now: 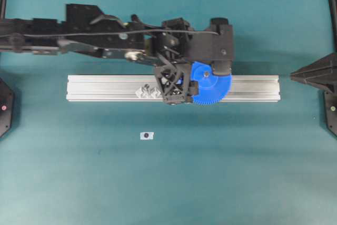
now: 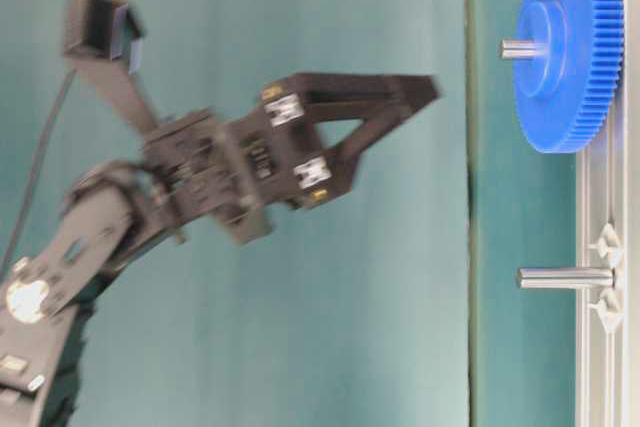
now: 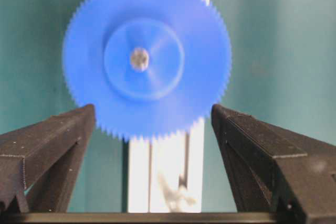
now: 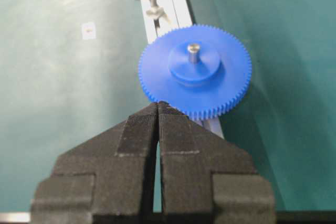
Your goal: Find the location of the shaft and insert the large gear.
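Note:
The large gear (image 1: pixel 213 85), a bright blue toothed disc, lies flat on the aluminium rail (image 1: pixel 95 88), and the shaft (image 4: pixel 193 49) pokes up through its hub. From table level the gear (image 2: pixel 570 47) is seated on the rail with the shaft (image 2: pixel 520 47) sticking out. My left gripper (image 3: pixel 152 109) is open above the rail; its fingers (image 3: pixel 52 140) stand wide on both sides, clear of the gear (image 3: pixel 147 59). My right gripper (image 4: pixel 157 104) is shut and empty, its tips well to the right of the gear.
A second bare pin (image 2: pixel 565 277) with clear brackets (image 1: pixel 147 92) stands on the rail left of the gear. A small white sticker with a dark dot (image 1: pixel 146 135) lies on the teal table in front of the rail. The right arm (image 1: pixel 316 72) rests at the right edge.

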